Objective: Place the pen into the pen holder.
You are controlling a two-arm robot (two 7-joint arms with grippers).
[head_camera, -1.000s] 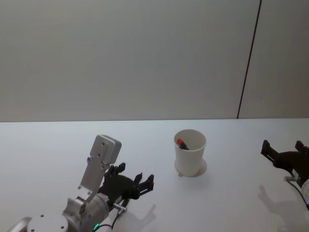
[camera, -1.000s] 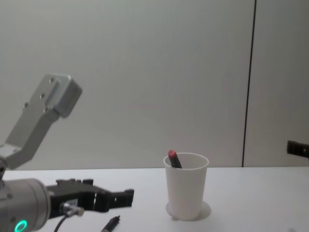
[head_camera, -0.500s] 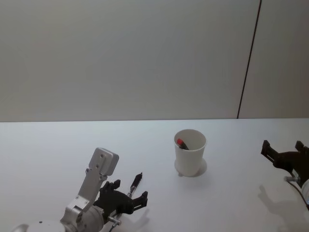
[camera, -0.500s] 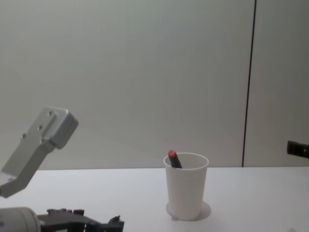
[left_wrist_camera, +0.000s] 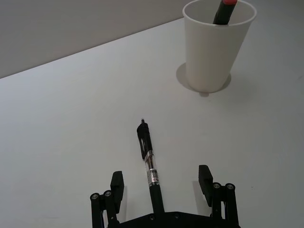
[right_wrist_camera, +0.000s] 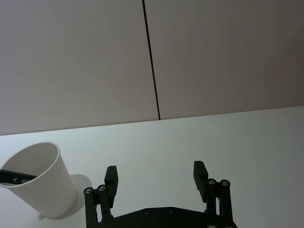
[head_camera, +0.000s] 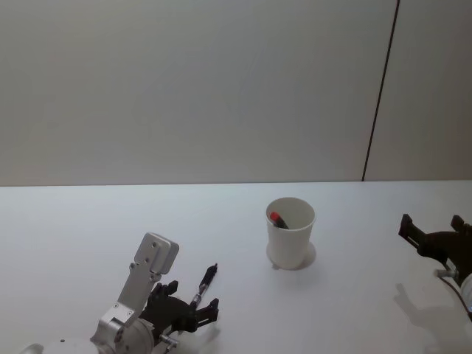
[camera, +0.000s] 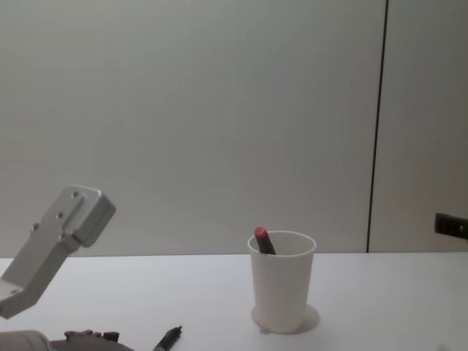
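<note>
A black pen [left_wrist_camera: 151, 168] with a clear mid-section lies flat on the white table, its clip end toward the pen holder [left_wrist_camera: 213, 47]. My left gripper [left_wrist_camera: 161, 183] is open and low over the table, and the pen's writing end lies between its fingers [left_wrist_camera: 205, 176] without touching them. In the head view the left gripper [head_camera: 188, 313] sits just behind the pen [head_camera: 203, 284]. The pen holder [head_camera: 290, 232] is a white paper cup standing upright, with a red-capped pen [head_camera: 277, 218] leaning inside it. My right gripper [right_wrist_camera: 155, 175] hangs open at the table's right side, apart from the cup [right_wrist_camera: 40, 183].
The white table [head_camera: 354, 302] runs back to a grey wall with a dark vertical seam [head_camera: 380, 96]. In the chest view, the left arm's grey bracket [camera: 55, 248] rises at the left, and the cup [camera: 281, 285] stands right of the pen's clip end.
My left gripper has sunk toward the table and drawn back toward my body, uncovering the pen in the head view. The pen, the cup and the right arm have not moved.
</note>
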